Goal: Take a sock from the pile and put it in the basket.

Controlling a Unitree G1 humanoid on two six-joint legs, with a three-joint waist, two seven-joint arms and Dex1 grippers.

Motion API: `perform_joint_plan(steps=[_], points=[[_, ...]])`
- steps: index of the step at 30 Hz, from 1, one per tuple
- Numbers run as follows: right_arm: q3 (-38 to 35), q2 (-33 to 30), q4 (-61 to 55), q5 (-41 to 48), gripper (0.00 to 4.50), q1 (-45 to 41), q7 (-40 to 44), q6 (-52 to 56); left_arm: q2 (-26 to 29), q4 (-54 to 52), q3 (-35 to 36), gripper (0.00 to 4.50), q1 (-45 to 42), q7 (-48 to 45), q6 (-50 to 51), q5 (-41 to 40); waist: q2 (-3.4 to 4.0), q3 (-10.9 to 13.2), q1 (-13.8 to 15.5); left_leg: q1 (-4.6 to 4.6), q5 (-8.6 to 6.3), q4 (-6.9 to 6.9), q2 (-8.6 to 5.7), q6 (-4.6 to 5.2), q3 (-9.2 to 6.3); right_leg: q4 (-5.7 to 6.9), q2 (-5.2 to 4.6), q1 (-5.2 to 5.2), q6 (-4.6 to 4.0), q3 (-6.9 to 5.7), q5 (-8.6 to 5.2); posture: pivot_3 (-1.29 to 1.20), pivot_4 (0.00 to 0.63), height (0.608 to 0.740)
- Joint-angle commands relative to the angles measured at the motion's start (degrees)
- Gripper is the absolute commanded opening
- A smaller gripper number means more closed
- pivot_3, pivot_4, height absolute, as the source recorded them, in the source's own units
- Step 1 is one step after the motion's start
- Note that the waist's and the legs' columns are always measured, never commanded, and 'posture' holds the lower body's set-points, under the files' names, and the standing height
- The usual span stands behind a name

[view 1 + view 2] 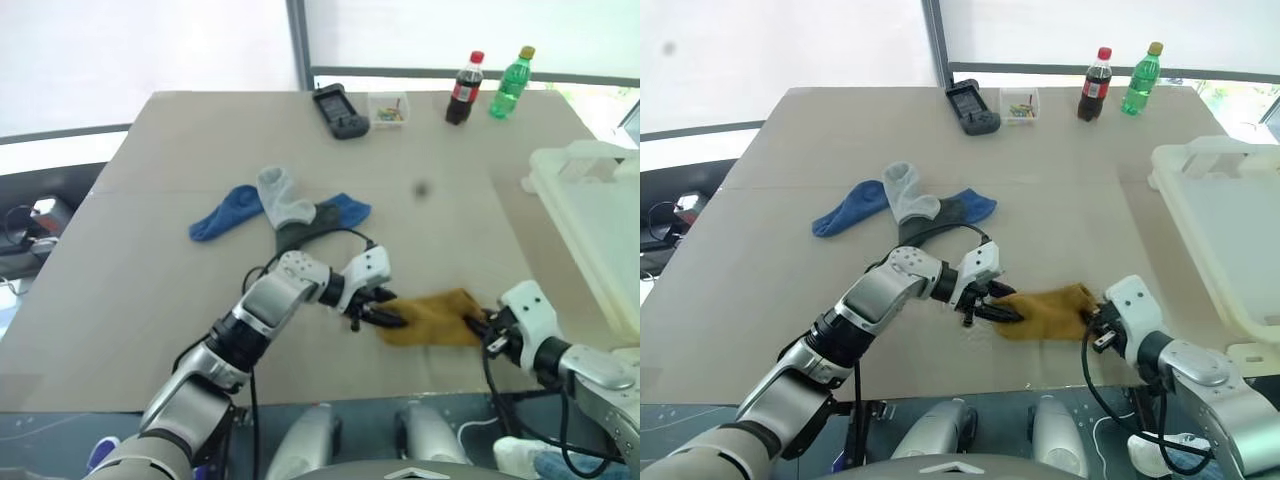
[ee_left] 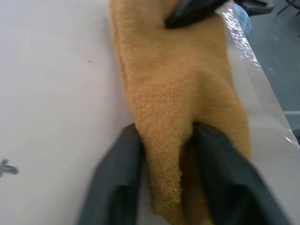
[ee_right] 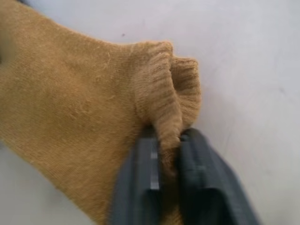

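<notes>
A mustard-yellow sock [image 1: 435, 317] lies flat near the table's front edge, apart from the pile [image 1: 283, 212] of blue, pale grey and dark green socks in the middle of the table. My left gripper [image 1: 385, 318] is closing on the sock's left end; a fold of cloth sits between its fingers [image 2: 117, 178]. My right gripper [image 1: 478, 325] is shut on the ribbed cuff [image 3: 164, 93] at the sock's right end. The basket [image 1: 590, 215], a large white bin, stands at the table's right edge, beyond the right gripper.
Along the table's far edge stand a black handset [image 1: 340, 110], a small clear box of coloured bits [image 1: 388, 108], a cola bottle [image 1: 463, 88] and a green bottle [image 1: 510, 82]. Open tabletop separates the sock from the basket.
</notes>
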Motion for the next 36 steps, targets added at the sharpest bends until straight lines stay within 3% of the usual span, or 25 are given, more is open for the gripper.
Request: perform_joint_plan(steps=[1, 6, 13, 16, 17, 18, 20, 22, 23, 29, 36], points=[[2.7, 2.0, 2.0, -2.1, 0.00, -4.2, -2.7, 1.7, 1.7, 4.8, 1.5, 0.04, -1.6, 1.4, -2.2, 2.7, -0.02, 0.0, -0.1, 0.06, 0.00, 0.00, 0.00, 0.00, 0.00, 0.00, 0.00, 0.06, 0.00, 0.00, 0.00, 0.00, 0.150, 0.740], [6.4, 6.5, 7.3, -5.5, 0.00, -12.9, -6.0, 2.5, 2.5, 12.8, 3.4, 0.04, -5.8, 0.6, -6.9, 3.5, 0.00, 0.0, -0.3, 0.65, -0.15, -0.16, 0.05, 0.24, 0.02, -0.01, 0.04, 0.48, 0.02, 0.02, -0.02, 0.00, 0.150, 0.740], [8.1, 12.8, 19.8, -9.8, 0.00, -25.9, -10.1, 2.7, 0.2, 29.8, 7.1, 0.04, -14.6, -0.6, -14.7, 3.9, 0.02, 0.0, -0.2, 0.41, -0.01, -0.15, 0.01, 0.00, 0.02, -0.03, 0.06, 0.29, 0.01, 0.02, -0.01, 0.00, 0.150, 0.740], [8.2, 13.5, 21.4, -10.6, 0.00, -27.1, -10.5, 3.7, -1.3, 31.6, 10.6, 0.04, -16.3, -0.4, -11.5, 1.4, 0.01, 0.0, -0.2, 0.14, -0.03, -0.11, -0.05, 0.03, 0.01, -0.08, -0.01, 0.07, 0.01, 0.01, -0.01, 0.00, 0.150, 0.740], [8.0, 13.8, 21.5, -10.8, 0.00, -27.1, -10.7, 4.0, -1.6, 30.9, 11.8, 0.04, -16.4, -0.9, -9.0, 0.2, 0.00, 0.0, -0.3, -0.25, -0.03, 0.01, -0.07, 0.05, -0.01, -0.02, -0.02, -0.27, 0.01, 0.00, -0.01, 0.00, 0.150, 0.740], [7.8, 14.1, 21.3, -10.9, 0.00, -27.0, -10.9, 4.2, -1.6, 29.7, 12.6, 0.58, -16.2, -1.2, -6.6, -0.8, 0.00, 0.0, -0.4, -0.41, -0.03, 0.08, -0.07, 0.05, 0.00, 0.03, -0.02, -0.42, 0.01, 0.01, 0.00, 0.00, 0.150, 0.740], [7.7, 14.3, 20.7, -10.7, 0.00, -26.5, -10.6, 4.4, -1.1, 25.8, 13.7, 1.03, -14.5, -1.3, -2.6, -2.2, 0.00, 0.0, -0.5, -0.50, -0.03, 0.11, -0.08, 0.05, 0.02, 0.10, -0.03, -0.56, 0.01, 0.03, 0.00, 0.00, 0.150, 0.740], [7.6, 14.6, 19.5, -10.6, 0.00, -25.6, -10.6, 4.9, -0.8, 20.3, 15.6, 1.87, -11.4, 1.7, 2.1, -3.5, 0.02, 0.0, -0.4, -0.49, -0.03, 0.11, -0.07, 0.05, 0.02, 0.13, -0.02, -0.57, 0.01, 0.05, 0.00, 0.00, 0.150, 0.740], [7.5, 14.9, 18.8, -10.4, 0.00, -25.2, -10.6, 5.2, -0.6, 17.3, 16.6, 2.51, -9.6, 3.0, 4.9, -4.3, 0.02, 0.0, -0.4, -0.49, -0.03, 0.10, -0.06, 0.05, 0.01, 0.13, -0.01, -0.57, 0.01, 0.05, 0.00, 0.00, 0.150, 0.740], [7.2, 15.1, 16.0, -10.1, 0.00, -23.9, -10.1, 6.7, 0.2, 2.8, 21.5, 2.64, -1.5, 10.1, 18.6, -9.1, 0.02, 0.0, -0.3, -0.49, -0.03, 0.07, -0.06, 0.05, 0.01, 0.11, -0.02, -0.59, 0.00, 0.06, 0.00, 0.00, 0.150, 0.740], [8.4, 14.2, 14.4, -11.0, 0.00, -22.9, -9.3, 6.1, -5.1, -3.1, 23.9, 2.64, 2.9, 20.5, 25.3, -11.1, 0.03, 0.0, -0.1, -0.44, -0.03, 0.08, -0.06, 0.04, 0.03, 0.12, -0.03, -0.56, 0.00, 0.08, 0.00, 0.00, 0.150, 0.740]])
